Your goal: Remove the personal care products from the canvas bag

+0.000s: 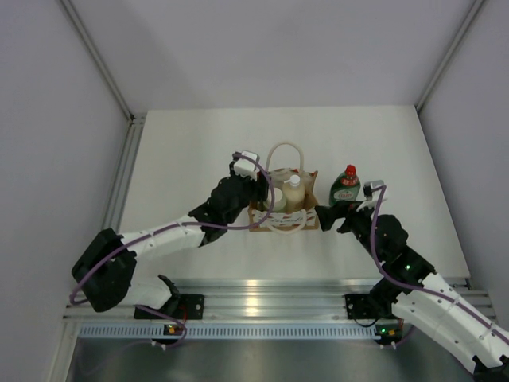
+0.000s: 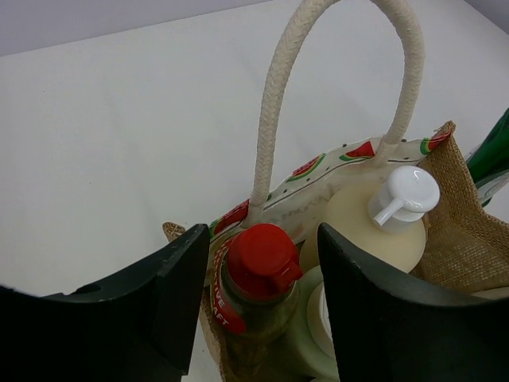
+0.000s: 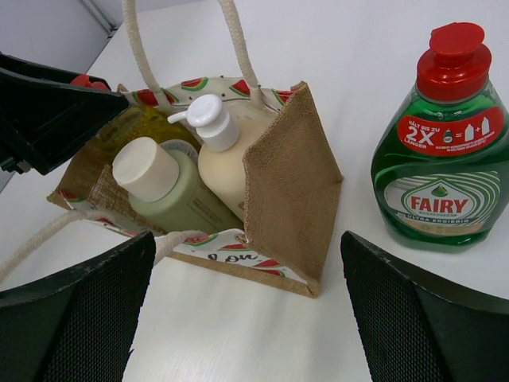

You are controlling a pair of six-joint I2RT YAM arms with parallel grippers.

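Presently the dark green bottle (image 3: 441, 151) is standing out at frame right beside the canvas bag (image 3: 290, 183), three are sitting inside it, the left gripper (image 2: 262, 239) is straddling the red-capped bottle (image 2: 253, 314) unclenched, and the right gripper (image 3: 246, 239) is hanging released, empty.

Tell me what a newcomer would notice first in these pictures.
The tan canvas bag with cream rope handles, in the middle of the white table, draws the eye first. Just to its right, the dark green bottle with a red cap stands out on the table. The left gripper reaches into the bag, its open jaws either side of a red-capped bottle beside a cream pump bottle.
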